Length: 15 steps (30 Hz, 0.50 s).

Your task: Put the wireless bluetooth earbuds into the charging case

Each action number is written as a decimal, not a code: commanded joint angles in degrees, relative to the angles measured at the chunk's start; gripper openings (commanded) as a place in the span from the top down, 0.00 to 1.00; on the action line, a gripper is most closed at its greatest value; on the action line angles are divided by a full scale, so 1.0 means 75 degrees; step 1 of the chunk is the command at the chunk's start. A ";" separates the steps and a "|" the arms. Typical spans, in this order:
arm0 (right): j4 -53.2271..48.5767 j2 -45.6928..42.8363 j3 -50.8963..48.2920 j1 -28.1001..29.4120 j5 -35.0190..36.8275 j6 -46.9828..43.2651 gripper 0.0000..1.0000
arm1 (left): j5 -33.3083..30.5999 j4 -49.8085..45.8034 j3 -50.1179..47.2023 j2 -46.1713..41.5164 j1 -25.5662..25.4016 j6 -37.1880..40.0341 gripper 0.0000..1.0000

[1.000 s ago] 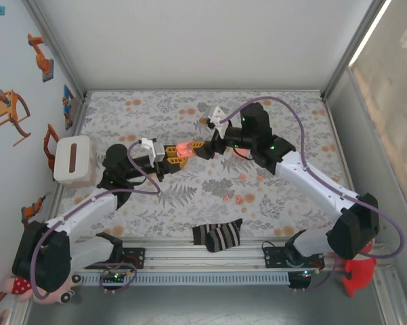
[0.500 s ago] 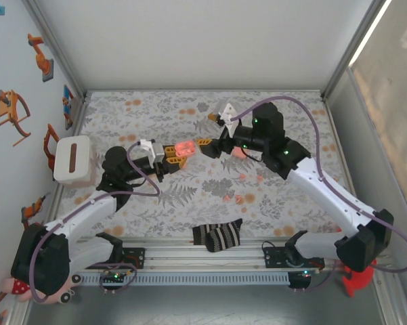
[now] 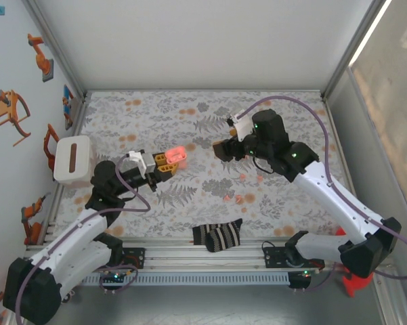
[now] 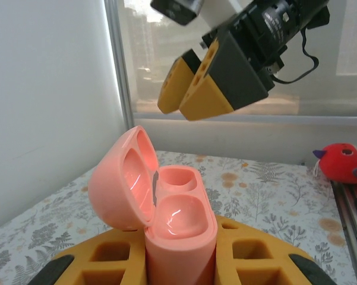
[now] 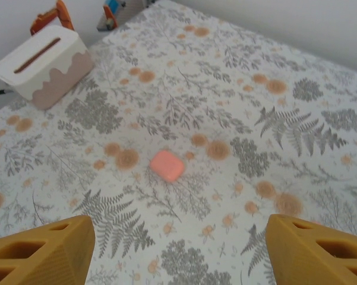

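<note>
Floral-print counter [image 3: 156, 115] below me, and my right gripper [image 3: 221, 150] hangs over its middle, jaws apart and empty. My left gripper [image 3: 164, 161] is clamped on the charging case [image 4: 179, 221], lid open, held clear of the counter, left of the middle. The earbuds [image 3: 238, 198] lie loose near the middle, tiny. My worry is that a slightly off pinch flicks one away, or a tilted bud jams on the case rim

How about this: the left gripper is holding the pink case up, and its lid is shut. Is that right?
Not quite. The left gripper does hold the pink case up, but its lid is open, tipped back on the hinge. The left wrist view shows this.
</note>
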 commanded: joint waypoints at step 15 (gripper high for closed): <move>-0.1676 0.1090 -0.1646 -0.0032 -0.0659 0.1334 0.35 | -0.0677 -0.1480 -0.0172 -0.1380 -0.0393 0.0377 1.00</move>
